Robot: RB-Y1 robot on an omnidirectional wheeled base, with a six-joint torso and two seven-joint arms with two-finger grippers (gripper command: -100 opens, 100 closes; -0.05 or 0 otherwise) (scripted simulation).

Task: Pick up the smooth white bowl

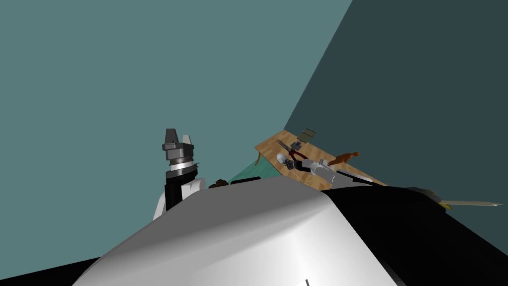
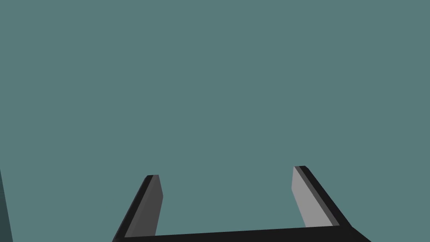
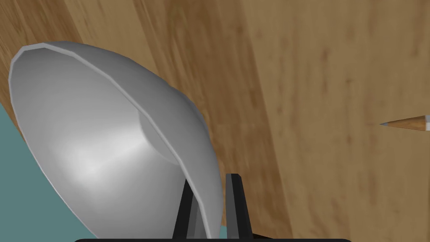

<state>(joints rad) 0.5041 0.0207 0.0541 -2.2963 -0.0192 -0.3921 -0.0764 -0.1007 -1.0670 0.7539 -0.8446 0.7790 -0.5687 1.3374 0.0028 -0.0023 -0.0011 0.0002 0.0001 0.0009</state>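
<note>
Right gripper (image 3: 210, 180) pinches the rim of an empty bowl (image 3: 96, 138) at a wooden table (image 3: 336, 63).

The grasp looks made: its two fingers are nearly together, one inside and one outside the bowl's wall. The bowl is pale grey, smooth and tilted, with nothing in it. Whether it has left the table cannot be told, so the lift remains to be confirmed. In the head view the table sits right of centre. The left gripper (image 2: 226, 172) is raised, fingers wide apart and holding nothing.

My right gripper (image 3: 210, 180) pinches the tilted grey-white bowl (image 3: 96, 138) by its rim, wooden bench (image 3: 315, 84) behind; a pencil tip (image 3: 405, 123) at three o'clock.
</note>
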